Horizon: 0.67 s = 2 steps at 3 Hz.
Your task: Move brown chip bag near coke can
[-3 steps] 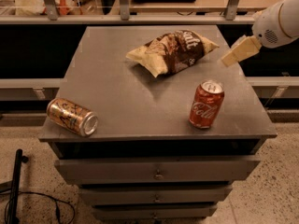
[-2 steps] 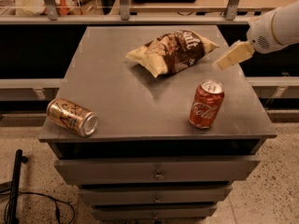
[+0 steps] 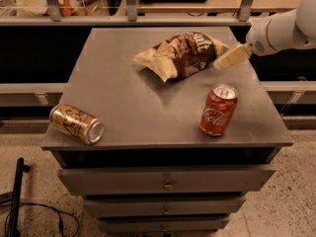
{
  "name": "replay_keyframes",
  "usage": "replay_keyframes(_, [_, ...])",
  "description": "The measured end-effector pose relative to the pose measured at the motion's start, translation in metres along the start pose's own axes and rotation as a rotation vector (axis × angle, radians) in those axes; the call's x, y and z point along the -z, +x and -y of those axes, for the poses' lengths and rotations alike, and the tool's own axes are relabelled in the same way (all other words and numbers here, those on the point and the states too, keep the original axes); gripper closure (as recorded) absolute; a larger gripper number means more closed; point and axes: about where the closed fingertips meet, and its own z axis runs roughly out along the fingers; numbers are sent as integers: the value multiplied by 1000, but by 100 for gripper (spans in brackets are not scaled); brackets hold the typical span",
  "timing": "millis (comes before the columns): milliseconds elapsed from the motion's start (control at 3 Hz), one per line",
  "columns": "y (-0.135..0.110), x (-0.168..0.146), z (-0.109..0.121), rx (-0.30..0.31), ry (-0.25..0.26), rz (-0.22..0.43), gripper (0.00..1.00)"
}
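**Operator:** Identify the work surface and where the item sits.

**Technician:** The grey drawer cabinet (image 3: pixel 123 107) carries everything on its flat top. The brown chip bag (image 3: pixel 180 56) lies on its side at the rear of the top, right of centre, with its lettering facing up.

**Operator:** Handling properties of the bag?

**Technician:** By its look it is light, soft and crinkled, and partly puffed with air. Expect it to give under pressure. The film is probably slippery, and the contents may crush. Take hold with a pinch on the flattened right end or on a raised fold. Do not grip across the puffed middle.

**Operator:** Gripper status?

**Technician:** The gripper (image 3: pixel 232 57) is low over the rear right of the top, at the bag's right end. It is either just beside the bag or touching it; which one cannot be told. Whether it is released or clenched also cannot be told.

**Operator:** Surrounding items and obstructions?

**Technician:** The coke can (image 3: pixel 218 110) stands upright toward the front right, apart from the bag, with bare top between them. Nothing blocks that path. The main hazard is tipping the can when the bag is set down. A gold can (image 3: pixel 76 124) lies on its side at the front left corner, well apart and not in the way.
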Motion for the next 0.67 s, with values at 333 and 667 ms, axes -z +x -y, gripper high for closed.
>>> replay_keyframes(333, [-18, -32, 5, 7, -31, 52, 0])
replay_keyframes(667, [-30, -62, 6, 18, -102, 73, 0])
